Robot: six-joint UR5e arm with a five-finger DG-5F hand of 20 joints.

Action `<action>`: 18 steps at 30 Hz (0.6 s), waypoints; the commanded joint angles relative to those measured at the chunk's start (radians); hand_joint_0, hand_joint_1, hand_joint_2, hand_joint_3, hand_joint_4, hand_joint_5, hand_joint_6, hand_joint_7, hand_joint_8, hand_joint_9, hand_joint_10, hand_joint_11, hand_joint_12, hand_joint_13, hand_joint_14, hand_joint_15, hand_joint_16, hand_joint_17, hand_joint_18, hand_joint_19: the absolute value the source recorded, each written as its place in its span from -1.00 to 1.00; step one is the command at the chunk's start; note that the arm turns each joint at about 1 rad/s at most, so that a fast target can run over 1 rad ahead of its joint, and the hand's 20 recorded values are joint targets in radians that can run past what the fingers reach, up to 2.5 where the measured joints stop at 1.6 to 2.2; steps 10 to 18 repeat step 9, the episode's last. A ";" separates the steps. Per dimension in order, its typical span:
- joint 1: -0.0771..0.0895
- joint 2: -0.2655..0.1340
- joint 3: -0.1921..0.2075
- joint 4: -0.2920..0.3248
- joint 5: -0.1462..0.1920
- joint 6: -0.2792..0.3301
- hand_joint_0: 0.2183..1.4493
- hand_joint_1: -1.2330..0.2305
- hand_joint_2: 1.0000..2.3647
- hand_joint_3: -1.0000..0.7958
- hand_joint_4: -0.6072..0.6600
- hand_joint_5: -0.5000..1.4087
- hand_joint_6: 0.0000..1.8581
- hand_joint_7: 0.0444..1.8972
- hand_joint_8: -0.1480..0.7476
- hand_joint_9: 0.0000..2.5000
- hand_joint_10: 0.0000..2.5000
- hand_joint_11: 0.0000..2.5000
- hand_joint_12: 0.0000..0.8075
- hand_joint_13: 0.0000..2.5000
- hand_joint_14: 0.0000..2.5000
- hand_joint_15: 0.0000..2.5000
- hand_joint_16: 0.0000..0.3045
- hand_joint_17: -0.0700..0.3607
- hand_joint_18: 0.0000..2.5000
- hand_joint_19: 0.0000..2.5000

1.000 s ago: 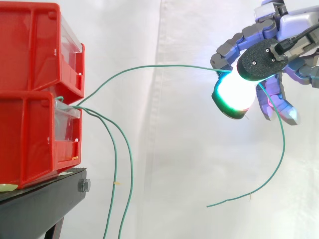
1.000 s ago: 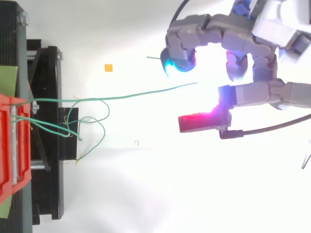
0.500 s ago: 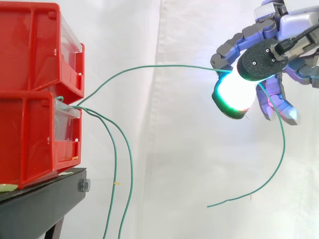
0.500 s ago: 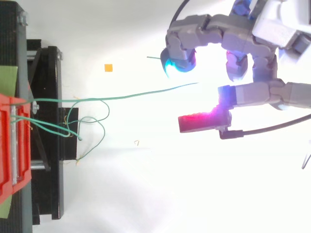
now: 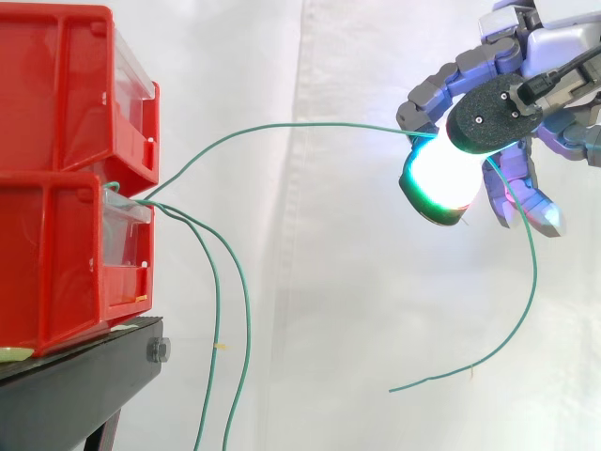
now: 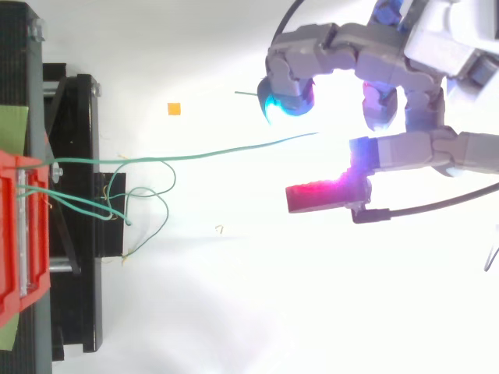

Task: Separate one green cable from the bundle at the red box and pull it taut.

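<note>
Hand [image 5: 488,117] sits at upper right in the side view, well apart from the bins, with its fingers curled and pinching 1 green cable [image 5: 282,124]. The cable enters the grip beside a brightly glowing fingertip [image 5: 441,178]. In the top view the cable [image 6: 234,148] runs from the bin front toward the hand [image 6: 421,78] and is lost in the glare of the pads.

Surroundings: 2 red bins are stacked, the upper bin [image 5: 66,85] on the lower bin [image 5: 56,254], on a black stand [image 5: 75,395] before a white curtain [image 5: 329,282]. 2 other green cables [image 5: 217,310] leave the same point at the lower bin's front and hang straight down past the stand's edge, clear of the held one. A small orange scrap [image 6: 173,108] lies in the open ground. Nothing stands between bins and hand.

Condition of held cable: thin and green. It rises from the lower bin's front and bows in a shallow arc rather than a straight line. Past the grip its free tail [image 5: 526,282] droops, curving down and back leftward to a loose end.
</note>
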 commanded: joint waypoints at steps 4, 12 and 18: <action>0.000 0.000 0.000 0.000 0.000 0.000 -0.18 -0.22 -0.98 -0.12 -0.03 -0.32 -0.46 0.40 -0.23 0.65 -0.98 -0.52 -0.13 0.16 -0.99 -0.54 -0.67 -0.15 -0.15 -0.55; 0.000 0.000 0.000 0.000 0.000 0.000 -0.18 -0.22 -0.98 -0.13 -0.03 -0.32 -0.46 0.40 -0.23 0.65 -0.98 -0.50 -0.13 0.16 -0.99 -0.54 -0.67 -0.15 -0.15 -0.55; 0.000 0.000 0.000 0.000 0.000 0.000 -0.18 -0.22 -0.98 -0.13 -0.03 -0.32 -0.46 0.40 -0.23 0.65 -0.98 -0.50 -0.13 0.16 -0.99 -0.54 -0.67 -0.15 -0.15 -0.55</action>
